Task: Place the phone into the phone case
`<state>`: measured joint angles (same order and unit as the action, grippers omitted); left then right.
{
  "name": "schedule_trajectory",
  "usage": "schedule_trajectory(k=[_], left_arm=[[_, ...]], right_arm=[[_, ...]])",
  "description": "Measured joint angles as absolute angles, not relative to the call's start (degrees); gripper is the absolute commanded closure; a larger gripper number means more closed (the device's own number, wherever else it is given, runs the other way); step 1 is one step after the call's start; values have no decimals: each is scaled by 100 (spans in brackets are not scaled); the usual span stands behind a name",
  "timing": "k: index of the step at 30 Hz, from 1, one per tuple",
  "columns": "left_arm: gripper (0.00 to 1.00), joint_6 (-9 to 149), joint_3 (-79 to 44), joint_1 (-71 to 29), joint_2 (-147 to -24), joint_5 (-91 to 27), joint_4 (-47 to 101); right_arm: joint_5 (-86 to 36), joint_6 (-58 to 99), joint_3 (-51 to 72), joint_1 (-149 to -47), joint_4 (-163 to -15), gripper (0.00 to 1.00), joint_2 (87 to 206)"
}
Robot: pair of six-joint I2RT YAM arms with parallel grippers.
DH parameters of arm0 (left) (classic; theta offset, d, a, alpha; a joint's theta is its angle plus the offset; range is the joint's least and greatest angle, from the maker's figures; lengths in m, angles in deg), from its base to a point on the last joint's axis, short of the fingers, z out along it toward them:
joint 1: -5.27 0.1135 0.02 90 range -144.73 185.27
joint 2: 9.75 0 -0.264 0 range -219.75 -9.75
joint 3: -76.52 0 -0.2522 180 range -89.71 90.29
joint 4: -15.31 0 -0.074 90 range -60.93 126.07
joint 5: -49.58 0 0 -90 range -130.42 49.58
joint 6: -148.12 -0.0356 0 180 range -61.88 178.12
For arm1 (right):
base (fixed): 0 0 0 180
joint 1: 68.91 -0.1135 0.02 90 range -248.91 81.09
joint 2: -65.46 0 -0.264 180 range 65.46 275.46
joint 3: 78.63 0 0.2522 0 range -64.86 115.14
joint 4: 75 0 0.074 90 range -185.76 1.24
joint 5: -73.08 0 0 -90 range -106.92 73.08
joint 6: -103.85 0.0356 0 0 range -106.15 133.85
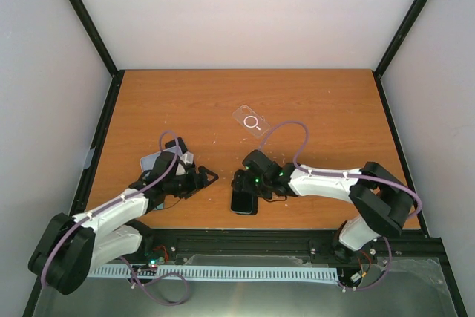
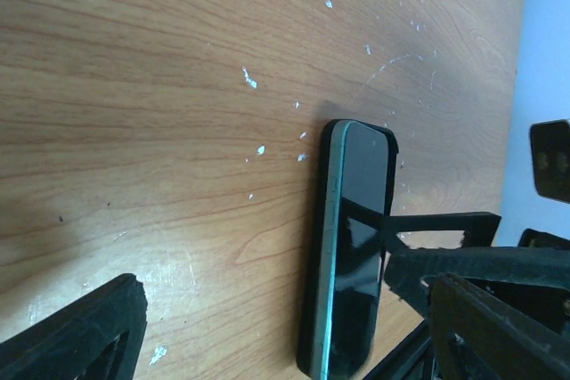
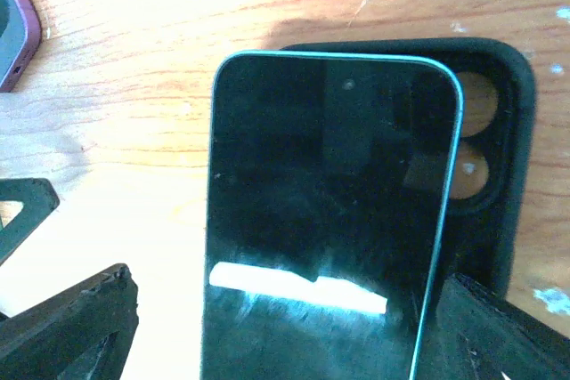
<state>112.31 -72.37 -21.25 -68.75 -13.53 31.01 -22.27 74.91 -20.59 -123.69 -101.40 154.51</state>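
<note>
The phone [image 3: 321, 220], with a dark screen and a teal edge, lies askew on a black phone case [image 3: 512, 122]; the case's camera holes show beside it. Both sit near the table's front edge in the top view [image 1: 243, 202]. My right gripper [image 3: 285, 335] is open and straddles the phone, one finger on each side, with a gap at the left. My left gripper [image 2: 276, 353] is open, just left of the phone [image 2: 361, 220], which I see side-on on the black case [image 2: 312, 300]. In the top view the left gripper [image 1: 202, 178] and right gripper [image 1: 241, 183] face each other.
A clear case with a white ring [image 1: 251, 120] lies in the middle of the table. A grey case [image 1: 154, 161] and a dark purple one [image 1: 175, 145] lie by the left arm; the purple case's edge shows in the right wrist view [image 3: 13, 28]. Black frame posts stand at the corners.
</note>
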Motion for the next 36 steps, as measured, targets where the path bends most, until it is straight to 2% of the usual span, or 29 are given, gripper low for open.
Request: schedule_trajectory(k=[3, 6, 11, 15, 29, 36], left_arm=[[18, 11212, -7237, -2125, -6948, -1331, 3066], [24, 11183, -7237, -2153, -7028, -1300, 3007], [37, 11175, -7217, -2381, -7324, -1283, 2760], [46, 11238, -7071, -2774, -7769, -1320, 2561], [63, 11568, -6942, -3275, -8489, -1442, 2065], [84, 11885, -6951, -3635, -8652, -1473, 1675]], right_arm=[[-2137, 7454, -2055, -12369, -10300, 10, 15276], [-2045, 7356, -2055, -12369, -10407, 14, 15123], [-1901, 7002, -2099, -12341, -10464, 40, 14883], [-1897, 6757, -2427, -12247, -10346, 52, 14680], [-2266, 6713, -3299, -12190, -9810, 72, 14549], [-2506, 6833, -3430, -12190, -9443, 78, 14546]])
